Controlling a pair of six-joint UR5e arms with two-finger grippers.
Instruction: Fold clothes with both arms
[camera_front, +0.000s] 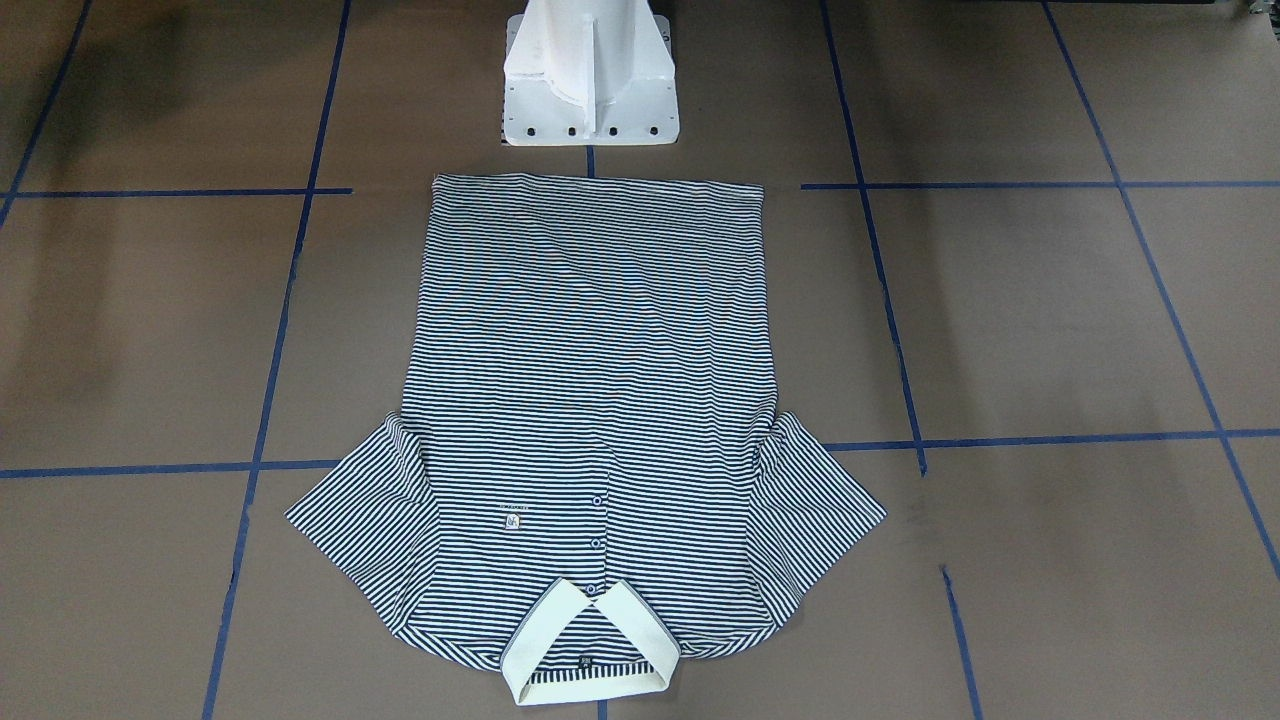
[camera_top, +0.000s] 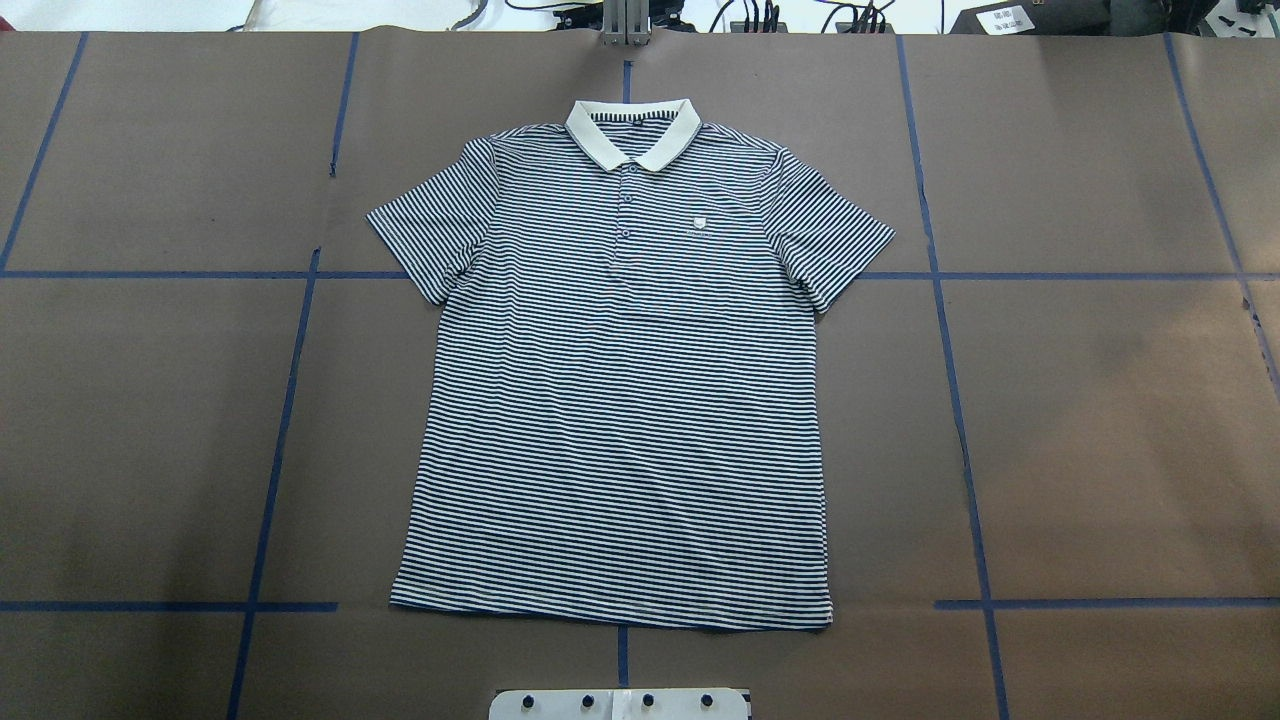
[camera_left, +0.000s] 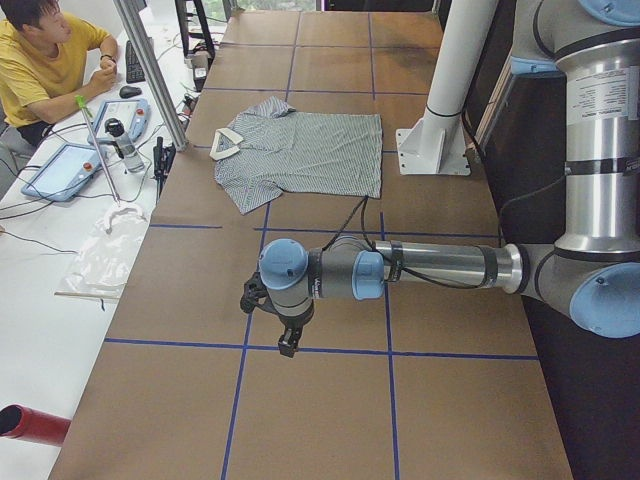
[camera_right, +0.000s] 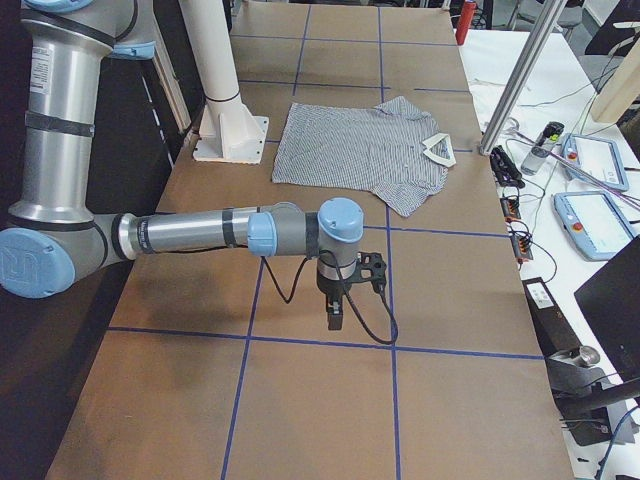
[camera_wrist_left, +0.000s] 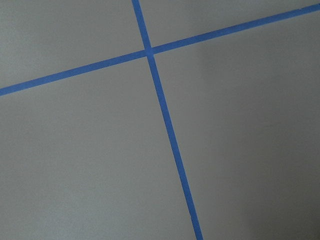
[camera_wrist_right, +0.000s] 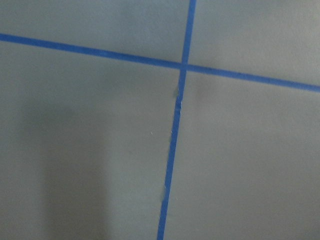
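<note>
The striped polo shirt (camera_top: 620, 400) lies flat and face up in the middle of the brown table, sleeves spread, its cream collar (camera_top: 630, 135) pointing away from the robot base. It also shows in the front view (camera_front: 590, 400) and both side views (camera_left: 300, 150) (camera_right: 360, 150). Neither arm appears in the overhead or front view. My left gripper (camera_left: 288, 345) hangs over bare table far to the shirt's left. My right gripper (camera_right: 335, 318) hangs over bare table far to its right. I cannot tell whether either is open or shut. Both wrist views show only table and blue tape.
The white pedestal (camera_front: 590, 75) stands just behind the shirt's hem. Blue tape lines (camera_top: 950, 330) grid the table. A person (camera_left: 45, 60) sits at a side table with tablets (camera_left: 65, 170) and a bottle. A red cylinder (camera_left: 30, 425) lies beyond the table's edge.
</note>
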